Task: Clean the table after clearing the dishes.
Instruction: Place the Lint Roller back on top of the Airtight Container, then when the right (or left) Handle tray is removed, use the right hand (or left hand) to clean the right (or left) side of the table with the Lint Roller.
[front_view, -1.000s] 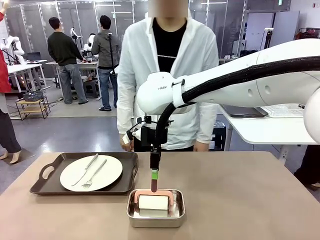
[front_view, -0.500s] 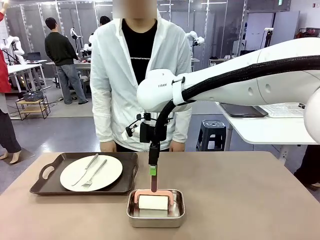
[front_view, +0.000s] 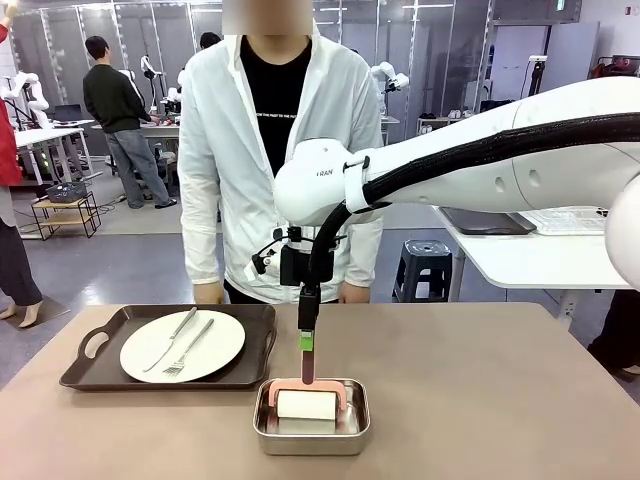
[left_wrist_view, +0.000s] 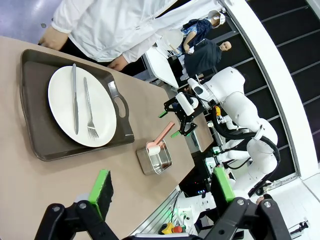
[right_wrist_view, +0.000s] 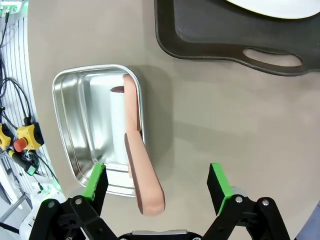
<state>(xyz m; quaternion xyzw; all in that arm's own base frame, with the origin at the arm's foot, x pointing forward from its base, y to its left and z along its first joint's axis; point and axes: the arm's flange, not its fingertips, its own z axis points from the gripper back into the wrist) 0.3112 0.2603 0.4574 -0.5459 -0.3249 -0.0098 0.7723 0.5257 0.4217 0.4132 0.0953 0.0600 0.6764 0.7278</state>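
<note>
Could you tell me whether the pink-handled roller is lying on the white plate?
No, the roller sits in the steel pan, apart from the plate.

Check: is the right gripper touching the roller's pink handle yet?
Apart. Right wrist view: the pink handle lies between the right gripper's open fingers, gaps on both sides.
</note>
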